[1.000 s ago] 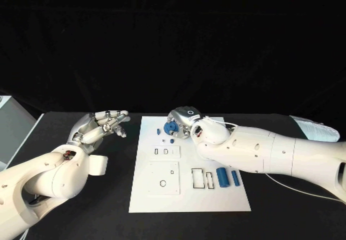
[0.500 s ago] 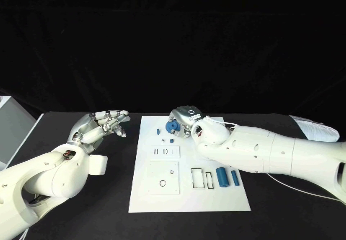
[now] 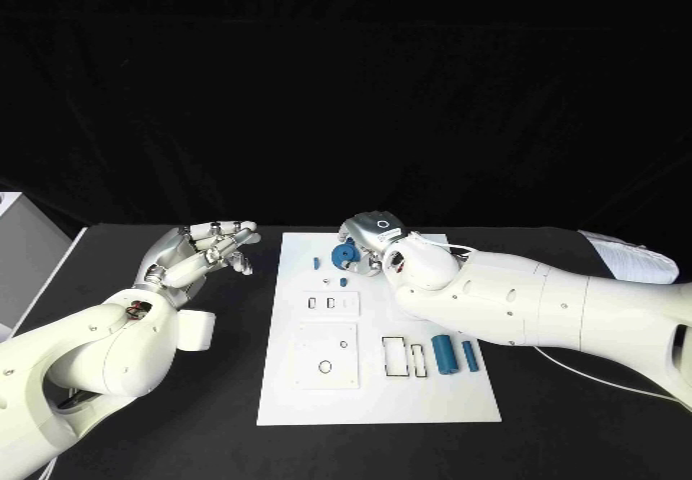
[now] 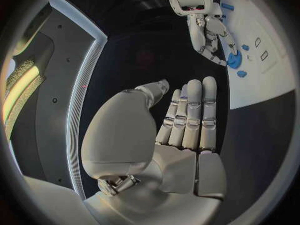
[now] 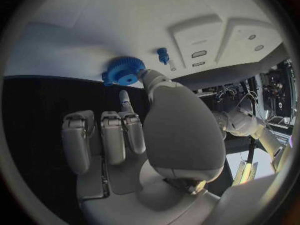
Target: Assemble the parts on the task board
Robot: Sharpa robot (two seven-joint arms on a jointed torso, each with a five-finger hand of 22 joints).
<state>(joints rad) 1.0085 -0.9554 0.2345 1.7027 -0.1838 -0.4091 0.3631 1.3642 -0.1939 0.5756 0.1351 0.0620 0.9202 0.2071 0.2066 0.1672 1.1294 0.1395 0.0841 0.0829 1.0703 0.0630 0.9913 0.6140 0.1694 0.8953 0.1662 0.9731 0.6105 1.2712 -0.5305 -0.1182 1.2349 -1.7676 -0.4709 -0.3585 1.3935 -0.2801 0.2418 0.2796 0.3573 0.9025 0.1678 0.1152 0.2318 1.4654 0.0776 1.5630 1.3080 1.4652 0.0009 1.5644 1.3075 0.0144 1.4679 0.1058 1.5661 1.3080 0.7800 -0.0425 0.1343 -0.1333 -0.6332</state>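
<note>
Head view first: the white board [image 3: 378, 400] lies in the middle of the black table [image 3: 577, 430], and the right hand [image 3: 369, 240] sits over its far end. A blue gear [image 3: 343, 256] is right at that hand's fingertips, at the far edge of the board. From the right wrist, the thumb [image 5: 153, 80] touches the gear [image 5: 124, 70] on its rim and one slim finger [image 5: 125, 101] points up just beneath it, while the other fingers are curled down, apart from it. It looks like a light pinch between thumb and finger, so the right hand is grasping the gear, though I cannot tell whether the gear rests on the board or is lifted off it.

Just beside the gear, toward the left arm, a small blue peg [image 3: 316, 264] stands on the board, and another small blue bit [image 3: 333, 283] lies just nearer, apart from the hand. Nearer the robot, two blue bars [image 3: 454, 354] lie side by side near the board's right edge, well apart from both hands, next to two dark rectangular slots [image 3: 394, 357].

The left hand [image 3: 209, 252] hovers off the board, over the bare table on its left side, palm turned toward the board. From its own wrist, its fingers [image 4: 190, 115] are straight and side by side, thumb apart, holding nothing: released. That same view shows the right hand [image 4: 209, 35] across the way with the gear [image 4: 234, 60] at its fingertips.
</note>
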